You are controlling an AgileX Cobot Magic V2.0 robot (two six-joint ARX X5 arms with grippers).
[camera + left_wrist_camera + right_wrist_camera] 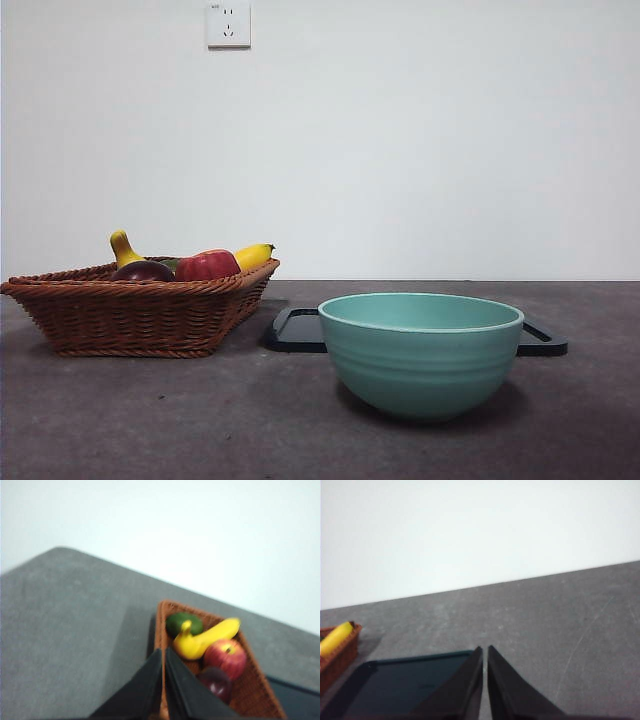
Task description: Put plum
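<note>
The plum point(142, 270), dark maroon and glossy, lies in the wicker basket point(130, 312) at the left of the table, beside a red apple point(207, 265). The left wrist view looks down on the plum point(216, 682) in the basket point(255, 695), past my left gripper point(164, 652), which is shut and empty, well short of the basket. My right gripper point(484, 651) is shut with nothing in it, well short of a black tray point(400, 682). Neither arm shows in the front view.
A yellow banana point(205, 639) and a green fruit point(184, 624) share the basket with the apple point(225, 659). A teal bowl point(421, 352) stands front and centre, with the black tray point(300, 330) behind it. A wall socket point(228, 24) sits high on the white wall.
</note>
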